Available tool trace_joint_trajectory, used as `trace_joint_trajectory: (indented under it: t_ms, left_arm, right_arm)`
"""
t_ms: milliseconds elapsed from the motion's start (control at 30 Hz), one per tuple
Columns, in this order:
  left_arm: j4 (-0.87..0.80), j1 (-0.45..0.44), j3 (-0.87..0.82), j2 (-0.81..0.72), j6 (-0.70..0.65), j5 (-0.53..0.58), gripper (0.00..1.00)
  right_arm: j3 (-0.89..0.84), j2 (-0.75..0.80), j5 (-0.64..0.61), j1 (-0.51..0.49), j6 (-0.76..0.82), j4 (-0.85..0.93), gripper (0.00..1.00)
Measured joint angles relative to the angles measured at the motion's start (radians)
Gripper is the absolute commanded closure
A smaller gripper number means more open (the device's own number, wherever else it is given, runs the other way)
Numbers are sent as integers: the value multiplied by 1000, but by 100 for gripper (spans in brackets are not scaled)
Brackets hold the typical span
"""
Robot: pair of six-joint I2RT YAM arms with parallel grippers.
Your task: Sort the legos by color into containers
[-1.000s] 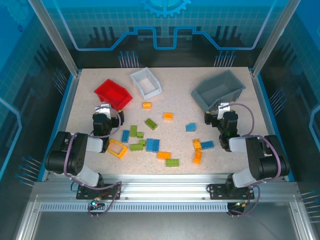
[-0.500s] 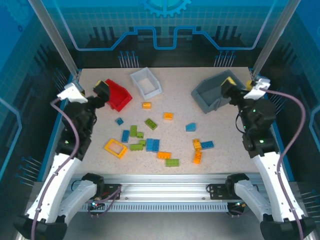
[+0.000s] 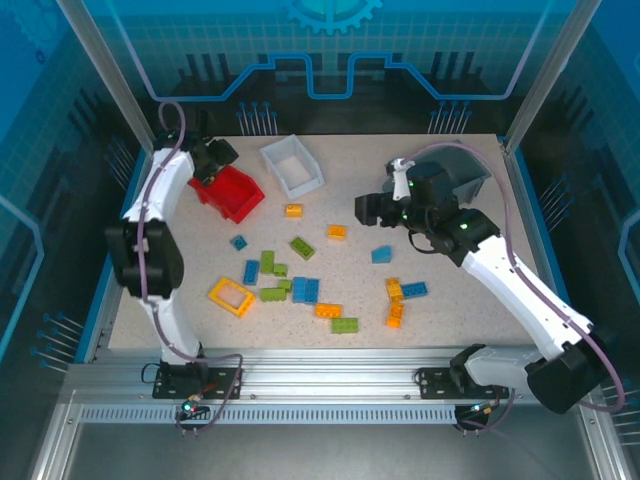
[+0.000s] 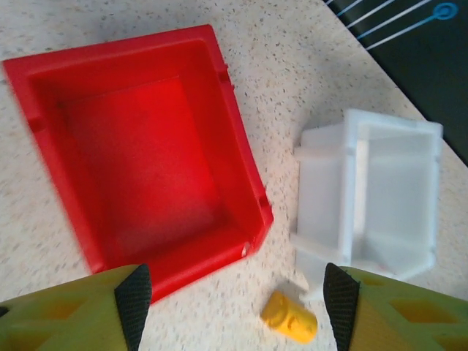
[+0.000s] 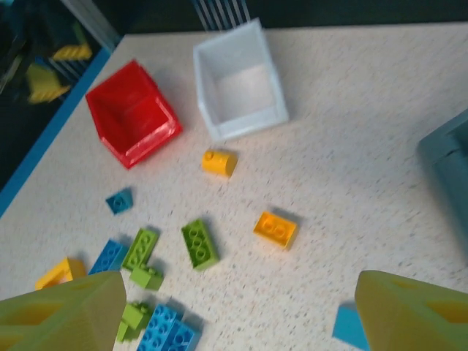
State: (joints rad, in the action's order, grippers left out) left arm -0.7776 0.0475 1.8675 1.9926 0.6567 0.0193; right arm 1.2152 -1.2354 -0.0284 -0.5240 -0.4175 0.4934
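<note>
The legos lie scattered over the middle of the table: orange, green and blue bricks. My left gripper hangs open over the back left corner, above the red bin. In the left wrist view the red bin stands empty beside the white bin, and a rounded orange brick lies on the table below the open left gripper. My right gripper is open above the orange brick, with nothing held.
The grey bin sits at the back right, partly behind my right arm; its corner shows in the right wrist view. A yellow frame piece lies front left. Blue and green bricks cluster near the left finger.
The left arm has stretched back, ending over the red bin. The right arm has swung left from the grey bin toward the middle of the table.
</note>
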Motion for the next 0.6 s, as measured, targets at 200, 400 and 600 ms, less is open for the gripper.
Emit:
trace_joint_trajectory:
  t_ms: [200, 400, 600]
  left_arm:
    - [-68, 5, 273, 256, 0, -30, 42]
    - [-101, 5, 369, 380, -6, -70, 58]
    - [-106, 3, 369, 397, -10, -100, 77]
  right_arm:
    - [26, -31, 23, -8, 0, 19, 17]
    - [34, -47, 37, -8, -1, 19, 18]
    - [36, -82, 37, -8, -4, 18, 18]
